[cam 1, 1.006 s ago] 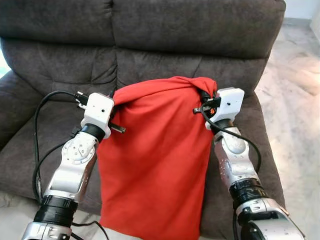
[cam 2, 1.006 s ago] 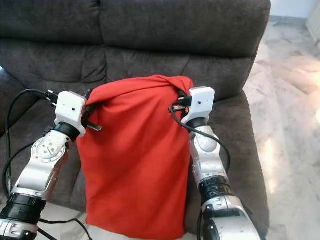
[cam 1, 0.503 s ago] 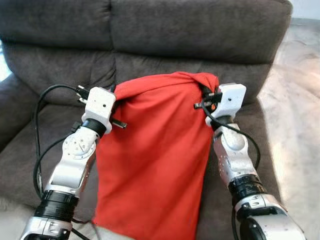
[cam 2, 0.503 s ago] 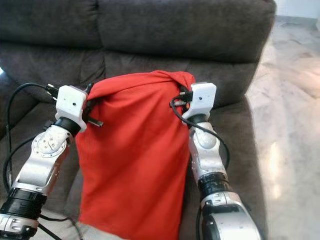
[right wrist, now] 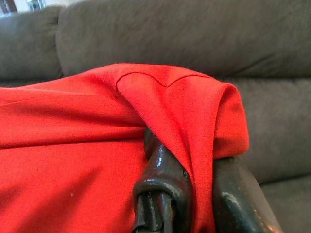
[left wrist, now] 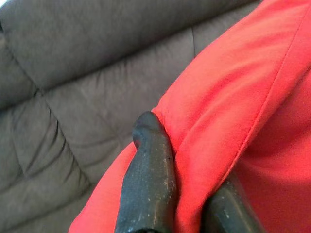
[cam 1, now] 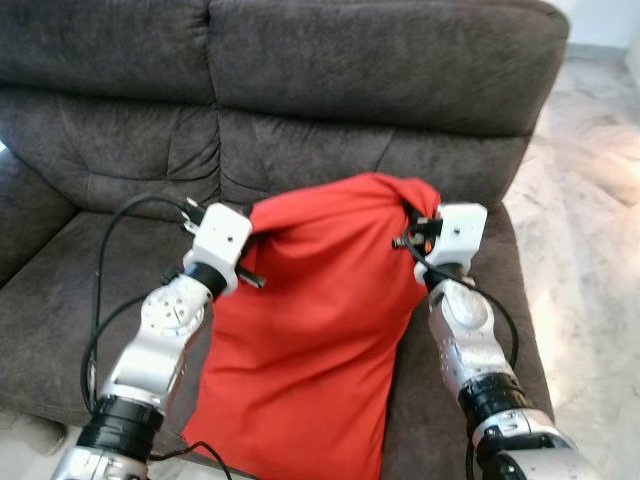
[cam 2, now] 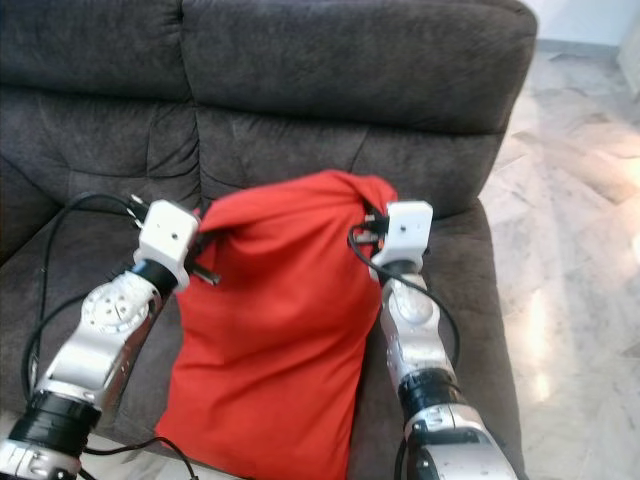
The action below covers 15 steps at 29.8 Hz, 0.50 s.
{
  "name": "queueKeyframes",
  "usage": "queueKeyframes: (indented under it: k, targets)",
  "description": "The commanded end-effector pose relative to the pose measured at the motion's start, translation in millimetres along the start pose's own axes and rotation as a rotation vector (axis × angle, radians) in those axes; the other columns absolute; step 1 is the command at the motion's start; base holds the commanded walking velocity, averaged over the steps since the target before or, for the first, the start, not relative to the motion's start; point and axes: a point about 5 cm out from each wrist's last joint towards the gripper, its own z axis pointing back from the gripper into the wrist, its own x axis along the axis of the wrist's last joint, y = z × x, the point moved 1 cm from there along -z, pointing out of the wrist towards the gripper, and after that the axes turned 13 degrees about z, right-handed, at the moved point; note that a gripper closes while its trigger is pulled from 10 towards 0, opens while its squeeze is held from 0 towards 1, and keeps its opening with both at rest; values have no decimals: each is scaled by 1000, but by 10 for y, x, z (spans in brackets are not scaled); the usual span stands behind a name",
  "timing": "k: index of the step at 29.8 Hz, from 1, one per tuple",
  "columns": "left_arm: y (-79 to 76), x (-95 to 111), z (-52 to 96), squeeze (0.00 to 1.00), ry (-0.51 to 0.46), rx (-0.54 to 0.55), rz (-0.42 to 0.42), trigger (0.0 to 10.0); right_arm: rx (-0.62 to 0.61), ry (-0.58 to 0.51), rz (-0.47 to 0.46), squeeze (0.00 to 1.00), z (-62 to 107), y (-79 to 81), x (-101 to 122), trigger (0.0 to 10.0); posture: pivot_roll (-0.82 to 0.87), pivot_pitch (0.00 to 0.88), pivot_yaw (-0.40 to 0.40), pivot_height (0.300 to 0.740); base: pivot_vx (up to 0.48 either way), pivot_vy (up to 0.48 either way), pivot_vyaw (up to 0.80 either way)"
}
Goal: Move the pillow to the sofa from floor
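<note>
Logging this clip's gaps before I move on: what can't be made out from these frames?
- Lower end of the red pillow: cut off by the eye views' bottom edge.
- Sofa seat beneath it: covered by the pillow.
- One left end effector fingertip and both right end effector fingertips: hidden by fabric in the wrist views.

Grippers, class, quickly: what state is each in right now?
Left gripper: closed on the red pillow's top corner.
Right gripper: closed on its other top corner.
</note>
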Motion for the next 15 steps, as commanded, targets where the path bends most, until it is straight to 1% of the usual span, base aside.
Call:
queueKeyframes:
  k: [1, 4, 5, 6, 7, 15]
  targets:
    - [375, -135, 178, 0, 62, 164, -3, 10000, -208, 89, -42, 0, 111, -433, -185, 10000, 126, 167, 49, 740, 0, 0, 0]
    - [341, -183, 195, 0, 78, 155, 10, 10000, -212, 100, -66, 0, 148, -432, -239, 10000, 128, 169, 49, 740, 0, 0, 0]
    - [331, -197, 200, 235, 84, 151, 5, 10000, -209, 102, -68, 0, 157, -427, -251, 10000, 128, 169, 49, 740, 0, 0, 0]
    - [329, -199, 200, 235, 84, 150, 4, 10000, -209, 101, -67, 0, 158, -426, -252, 10000, 128, 169, 49, 740, 0, 0, 0]
    - [331, -217, 204, 1000, 90, 155, 11, 10000, -204, 107, -66, 1000, 165, -420, -267, 10000, 128, 169, 49, 740, 0, 0, 0]
    - [334, -286, 228, 1000, 110, 170, 24, 10000, -216, 129, -68, 1000, 221, -424, -347, 10000, 126, 170, 50, 740, 0, 0, 0]
